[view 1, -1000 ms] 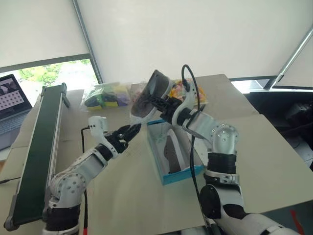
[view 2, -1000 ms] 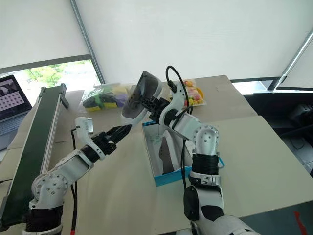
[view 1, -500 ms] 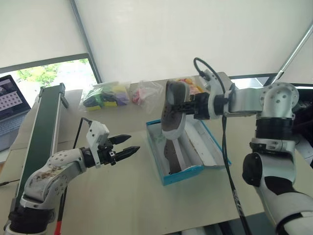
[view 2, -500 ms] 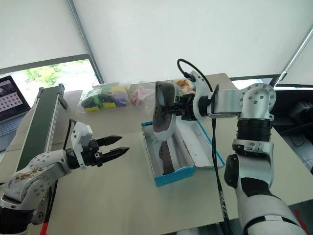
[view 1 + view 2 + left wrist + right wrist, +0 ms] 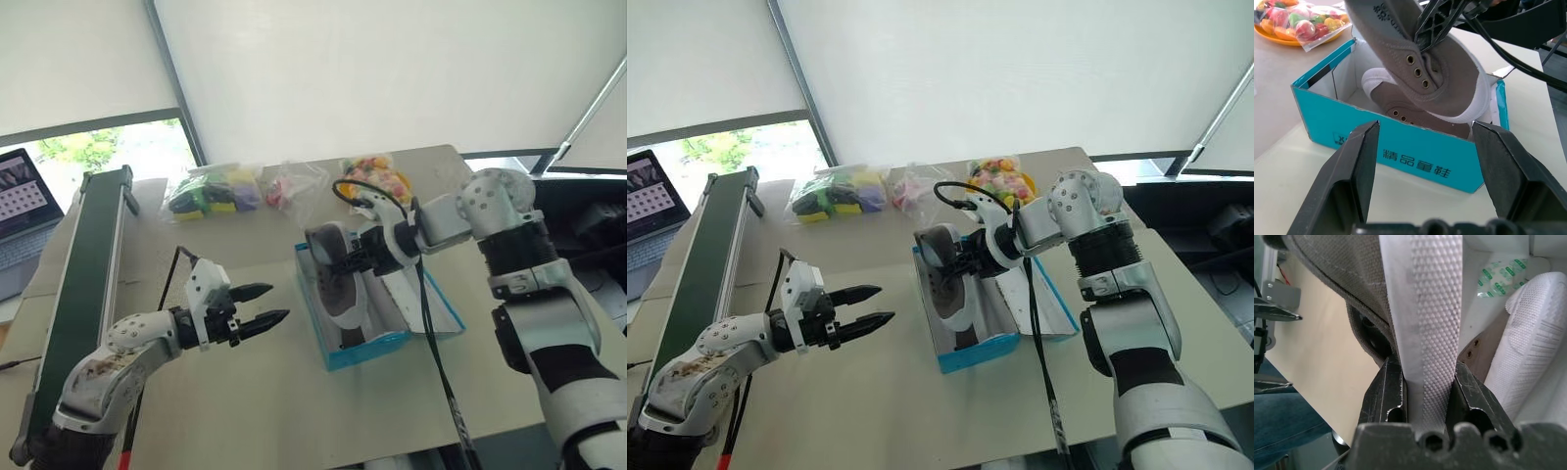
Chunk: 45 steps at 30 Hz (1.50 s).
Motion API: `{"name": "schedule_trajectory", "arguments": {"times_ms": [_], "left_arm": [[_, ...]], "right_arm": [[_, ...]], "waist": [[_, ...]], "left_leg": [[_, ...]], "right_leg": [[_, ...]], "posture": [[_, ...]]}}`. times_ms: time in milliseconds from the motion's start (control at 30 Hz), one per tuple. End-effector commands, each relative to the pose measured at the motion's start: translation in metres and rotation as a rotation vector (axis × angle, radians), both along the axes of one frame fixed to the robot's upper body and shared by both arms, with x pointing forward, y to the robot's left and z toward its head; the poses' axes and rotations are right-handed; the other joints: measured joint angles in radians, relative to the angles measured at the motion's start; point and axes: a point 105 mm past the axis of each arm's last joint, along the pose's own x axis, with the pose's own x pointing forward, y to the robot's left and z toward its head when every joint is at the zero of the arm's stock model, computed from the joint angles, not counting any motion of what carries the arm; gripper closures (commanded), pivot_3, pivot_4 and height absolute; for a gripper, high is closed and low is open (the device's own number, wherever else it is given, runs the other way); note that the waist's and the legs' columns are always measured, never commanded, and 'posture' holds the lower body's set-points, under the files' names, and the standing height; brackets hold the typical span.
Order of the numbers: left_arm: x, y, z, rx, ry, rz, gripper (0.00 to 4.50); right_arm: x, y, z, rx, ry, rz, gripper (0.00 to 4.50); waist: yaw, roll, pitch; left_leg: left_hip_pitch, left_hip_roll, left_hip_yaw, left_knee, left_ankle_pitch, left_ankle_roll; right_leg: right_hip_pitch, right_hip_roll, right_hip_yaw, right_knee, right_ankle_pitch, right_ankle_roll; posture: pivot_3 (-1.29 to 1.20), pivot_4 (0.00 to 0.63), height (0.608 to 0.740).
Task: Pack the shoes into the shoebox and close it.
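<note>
Table (image 5: pixel 245 392), shoebox (image 5: pixel 1400 147): "精品童鞋"

Bright, even daylight through pale blinds; head views soft, wrist views sharper in the middle distance

Light comes from the white blinds (image 5: pixel 392 69) behind the table (image 5: pixel 294 401), and the uncovered window strip (image 5: pixel 98 147) at upper left is washed out. Shadows on the table are faint and soft-edged. The head views are slightly hazy with low contrast. In the left wrist view the shoebox (image 5: pixel 1400 142) lettering reads crisply, while the near black fingers (image 5: pixel 1352 171) are a little soft. In the right wrist view the white sole weave (image 5: pixel 1435 308) is sharp; the background floor is blurred
</note>
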Motion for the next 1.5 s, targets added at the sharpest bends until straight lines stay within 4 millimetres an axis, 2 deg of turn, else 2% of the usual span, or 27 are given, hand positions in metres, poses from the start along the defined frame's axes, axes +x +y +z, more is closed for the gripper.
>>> {"name": "schedule_trajectory", "arguments": {"times_ms": [33,200,333,433,533,667,700,767,833,933,1100,1233,1400,1433,1500], "left_arm": [[0.000,-0.001,0.012,0.003,-0.051,0.005,1.29],[0.000,-0.003,0.013,0.000,-0.056,0.013,1.29],[0.000,-0.003,0.014,-0.001,-0.060,0.025,1.29],[0.000,-0.005,0.014,-0.001,-0.066,0.034,1.29],[-0.001,-0.006,0.015,-0.002,-0.066,0.036,1.29],[-0.003,-0.007,0.013,0.000,-0.064,0.036,1.20],[-0.004,-0.007,0.013,0.000,-0.064,0.035,1.20],[-0.004,-0.007,0.013,0.000,-0.062,0.034,1.20],[-0.003,-0.008,0.012,0.000,-0.061,0.034,1.20],[0.000,-0.009,0.014,0.000,-0.061,0.031,1.20],[0.004,-0.009,0.015,0.003,-0.059,0.025,1.20],[0.005,-0.008,0.015,0.009,-0.060,0.020,1.20],[0.006,-0.005,0.014,0.007,-0.060,0.030,1.20],[0.006,-0.005,0.014,0.005,-0.060,0.030,1.20],[0.007,-0.005,0.015,-0.002,-0.058,0.024,1.20]], "right_arm": [[0.004,0.015,-0.003,-0.006,-0.032,0.048,3.46],[0.006,0.027,-0.033,-0.055,0.006,0.086,3.46],[0.013,0.034,-0.050,-0.086,0.023,0.091,3.46],[0.026,0.034,-0.066,-0.125,-0.004,0.053,3.46],[0.040,0.031,-0.069,-0.133,-0.057,0.001,3.46],[0.057,0.030,-0.055,-0.094,-0.129,-0.090,2.35],[0.059,0.032,-0.051,-0.091,-0.148,-0.083,1.93],[0.064,0.034,-0.036,-0.050,-0.193,-0.090,1.35],[0.067,0.031,-0.018,0.008,-0.214,-0.126,1.35],[0.054,0.022,-0.003,0.083,-0.170,-0.150,1.35],[0.033,0.016,0.010,0.152,-0.157,-0.156,1.35],[0.028,-0.005,0.016,0.185,-0.221,-0.255,1.35],[0.007,-0.015,0.037,0.337,-0.374,-0.270,2.71],[-0.001,-0.016,0.044,0.382,-0.410,-0.243,3.14],[-0.030,-0.018,0.055,0.505,-0.459,-0.106,3.77]], "waist": [[-0.001,0.000,0.000],[-0.002,0.000,0.000],[-0.002,0.000,0.000],[-0.006,0.000,0.000],[-0.014,0.000,-0.001],[-0.017,0.000,-0.001],[-0.016,0.000,-0.001],[-0.015,0.000,-0.001],[-0.015,0.001,0.000],[-0.014,0.001,0.000],[-0.014,0.001,-0.001],[-0.006,0.001,-0.001],[0.005,0.001,-0.001],[0.004,0.001,-0.001],[0.003,0.001,-0.001]], "left_leg": [[0.000,0.000,0.000,0.000,0.000,0.000],[0.000,0.001,-0.001,0.000,0.001,-0.001],[0.001,0.000,-0.002,0.000,0.002,-0.004],[0.001,0.000,-0.002,0.000,0.003,-0.005],[0.002,0.000,-0.002,0.000,0.003,-0.005],[0.002,-0.001,-0.003,0.000,0.004,-0.006],[0.002,-0.001,-0.003,0.001,0.004,-0.007],[0.001,-0.001,-0.004,0.001,0.004,-0.007],[0.001,-0.001,-0.006,0.000,0.004,-0.007],[-0.001,-0.001,-0.007,0.000,0.006,-0.010],[0.000,-0.001,-0.008,0.000,0.003,-0.006],[0.000,-0.003,-0.008,0.001,0.003,-0.005],[0.000,-0.003,-0.009,0.001,0.003,-0.005],[0.000,-0.003,-0.009,0.001,0.003,-0.005],[0.000,-0.003,-0.008,0.001,0.003,-0.005]], "right_leg": [[0.000,0.000,0.000,0.000,0.000,0.000],[0.000,0.000,0.000,0.000,0.000,0.000],[0.000,0.000,0.000,0.000,0.000,0.000],[-0.001,0.000,0.001,0.000,0.000,0.000],[-0.001,0.001,0.001,0.001,0.000,0.000],[0.000,0.001,0.002,0.001,0.001,0.001],[0.000,0.001,0.002,0.001,0.001,0.001],[0.000,0.002,0.001,0.001,0.001,0.001],[-0.001,0.003,-0.001,0.001,0.001,0.001],[-0.002,0.003,-0.001,0.002,0.001,0.001],[-0.003,0.000,0.001,0.010,0.001,0.001],[-0.003,-0.003,0.002,0.010,0.001,0.001],[-0.002,-0.003,0.000,0.010,0.001,0.001],[-0.002,-0.003,0.000,0.010,0.001,0.001],[-0.002,-0.002,0.000,0.010,0.001,0.001]], "posture": [[0.00,0.150,0.646],[0.00,0.150,0.646],[0.00,0.150,0.646],[0.00,0.150,0.646],[0.00,0.150,0.646],[0.00,0.150,0.646],[0.00,0.150,0.646],[0.00,0.150,0.646],[0.00,0.150,0.646],[0.00,0.150,0.646],[0.00,0.150,0.646],[0.00,0.150,0.646],[0.00,0.150,0.646],[0.00,0.150,0.646],[0.00,0.150,0.646]]}}
